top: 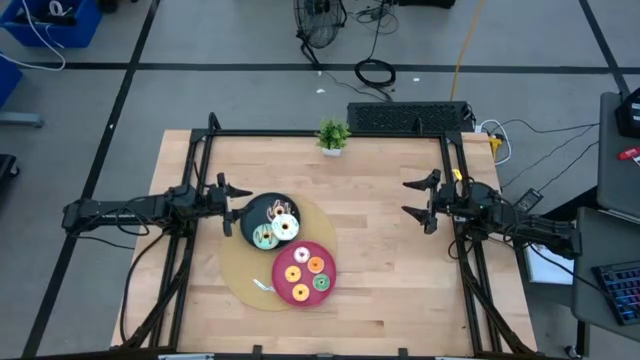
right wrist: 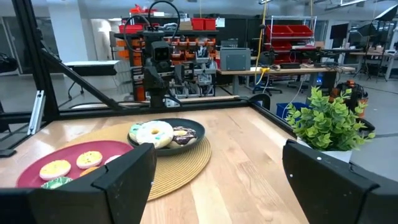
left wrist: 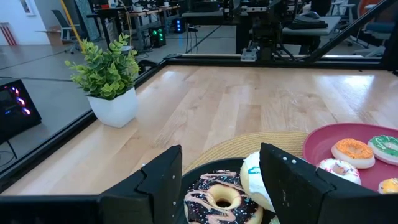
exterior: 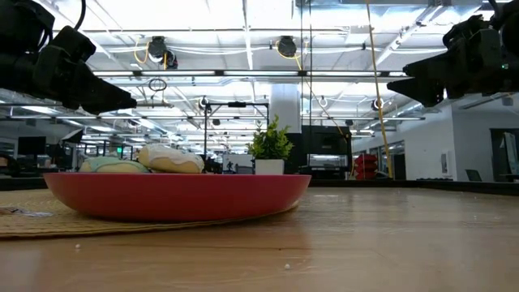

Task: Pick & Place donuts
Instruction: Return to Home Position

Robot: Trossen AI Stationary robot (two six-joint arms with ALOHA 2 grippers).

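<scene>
Donuts (top: 284, 226) just beside left claw (top: 238, 210)

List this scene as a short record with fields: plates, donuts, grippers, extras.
dark plate: holds three large donuts, chocolate, mint and white
pink plate: holds five small donuts
woven mat: under the dark plate, partly under the pink plate
left gripper: open, empty, by the dark plate's edge
right gripper: open, empty, over bare table, away from plates
potted plant: at the table's back edge
</scene>
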